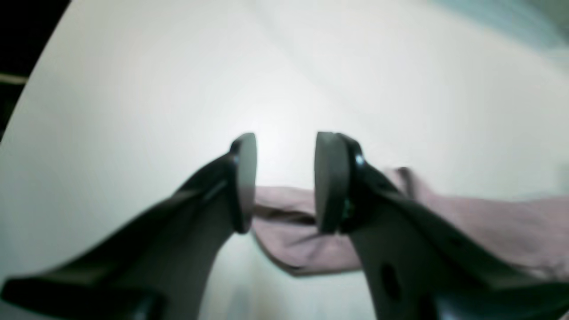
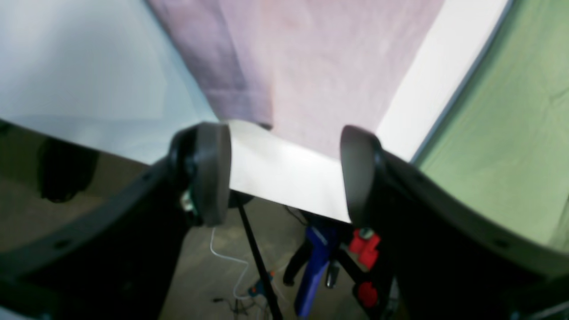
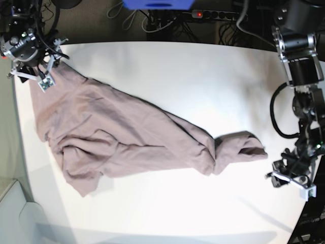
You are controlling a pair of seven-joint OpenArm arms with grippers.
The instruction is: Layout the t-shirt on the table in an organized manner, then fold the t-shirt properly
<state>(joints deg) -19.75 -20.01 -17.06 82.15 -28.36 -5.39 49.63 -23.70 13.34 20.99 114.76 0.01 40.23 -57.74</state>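
Blue clamp (image 2: pixel 311 266), red knobs (image 2: pixel 365 249), white cable (image 2: pixel 240 271) on floor.

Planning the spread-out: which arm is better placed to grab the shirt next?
Probably right: its open end effector hovers at the t-shirt corner. The left end effector sits off the bunched end, cloth not between its pads.

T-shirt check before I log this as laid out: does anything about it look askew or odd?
Yes. The t-shirt lies diagonally across the table, bunched and creased rather than flat, with one end twisted into a lump near the left gripper.
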